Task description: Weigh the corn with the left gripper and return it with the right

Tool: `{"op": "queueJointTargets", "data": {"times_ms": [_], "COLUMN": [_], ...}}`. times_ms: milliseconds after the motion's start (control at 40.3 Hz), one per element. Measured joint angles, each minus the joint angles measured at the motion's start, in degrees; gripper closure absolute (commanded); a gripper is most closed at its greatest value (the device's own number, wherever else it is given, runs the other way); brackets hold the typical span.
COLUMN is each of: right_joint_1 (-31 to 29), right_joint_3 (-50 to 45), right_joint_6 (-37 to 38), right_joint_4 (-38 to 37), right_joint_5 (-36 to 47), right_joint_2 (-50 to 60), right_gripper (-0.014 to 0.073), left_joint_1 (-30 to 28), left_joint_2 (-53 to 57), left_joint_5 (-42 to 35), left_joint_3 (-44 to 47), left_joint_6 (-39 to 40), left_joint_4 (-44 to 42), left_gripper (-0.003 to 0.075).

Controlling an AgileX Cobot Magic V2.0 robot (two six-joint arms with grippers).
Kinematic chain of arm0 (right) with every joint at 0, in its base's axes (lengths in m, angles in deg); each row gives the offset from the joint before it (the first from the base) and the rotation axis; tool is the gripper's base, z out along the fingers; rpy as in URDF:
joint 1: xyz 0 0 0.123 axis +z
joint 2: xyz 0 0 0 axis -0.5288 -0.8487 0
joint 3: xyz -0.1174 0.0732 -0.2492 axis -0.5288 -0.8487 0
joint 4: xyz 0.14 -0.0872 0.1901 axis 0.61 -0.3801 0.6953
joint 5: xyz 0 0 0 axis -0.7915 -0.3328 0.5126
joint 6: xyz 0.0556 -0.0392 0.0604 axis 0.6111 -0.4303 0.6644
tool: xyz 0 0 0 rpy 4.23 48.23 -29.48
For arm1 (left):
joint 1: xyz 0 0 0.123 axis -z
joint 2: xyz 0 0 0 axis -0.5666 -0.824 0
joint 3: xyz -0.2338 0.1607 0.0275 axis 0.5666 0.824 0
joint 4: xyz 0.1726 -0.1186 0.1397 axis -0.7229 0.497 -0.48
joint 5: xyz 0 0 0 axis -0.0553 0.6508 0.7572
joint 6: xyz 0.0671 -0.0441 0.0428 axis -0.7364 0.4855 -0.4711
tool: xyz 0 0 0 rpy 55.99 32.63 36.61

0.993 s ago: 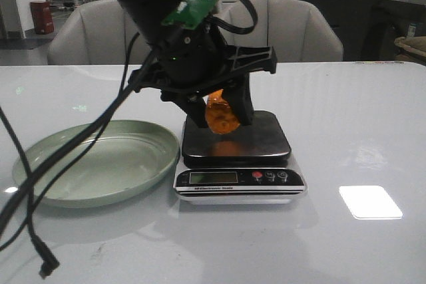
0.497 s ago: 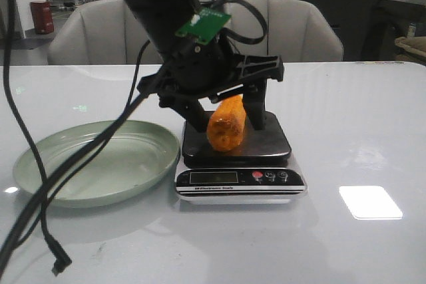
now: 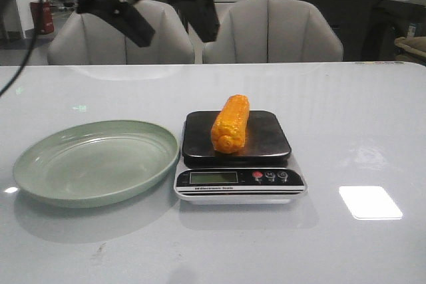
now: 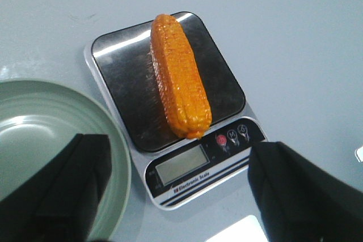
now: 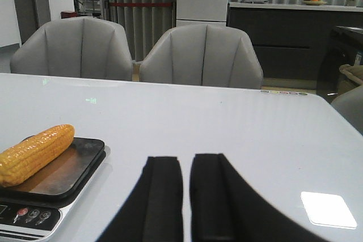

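The left gripper (image 3: 170,14) is seen wide open with nothing held, up high at the far left of the scene, well clear of the scale. In the left wrist view its two fingers (image 4: 54,188) are spread far apart, with the scale framed between them. The right gripper (image 5: 186,196) is nearly closed, just a thin gap left between the fingers, and nothing is gripped; it's parked high over the table, right of the scale.

The corn (image 3: 230,123) is lying lengthwise on the dark platform of the scale (image 3: 274,143), one end toward the display, the other toward the far side. The plate (image 3: 46,164) sits bare just left of the scale, rim nearly touching it.

So the weighing half looks pretty much done: corn placed, left claw let go and lifted away. What's left, presumably, is the pickup by the right claw and the return, most likely to the plate. The readout can't be made out.

Count: one corn cob, one scale, one plate, two grippers, two chairs (image 3: 273,28) at the far side.
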Motion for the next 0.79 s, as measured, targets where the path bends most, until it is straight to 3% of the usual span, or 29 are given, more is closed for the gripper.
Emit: {"op": "queueJointTargets", "data": {"times_ms": [248, 794], "right_joint_1": [0.00, 0.00], "right_joint_3": [0.00, 0.00], "right_joint_6": [0.00, 0.00], "right_joint_4": [0.00, 0.00], "right_joint_5": [0.00, 0.00], "right_joint_2": [0.00, 0.00], "right_gripper": [0.0381, 0.0381], "left_joint_1": [0.00, 0.00], "left_joint_2": [20.40, 65.05], "left_joint_5": [-0.45, 1.05], "left_joint_3": [13.17, 32.07], "left_joint_6": [0.00, -3.84], "left_joint_4": [-2.11, -8.22], "left_gripper": [0.0158, 0.0182]}}
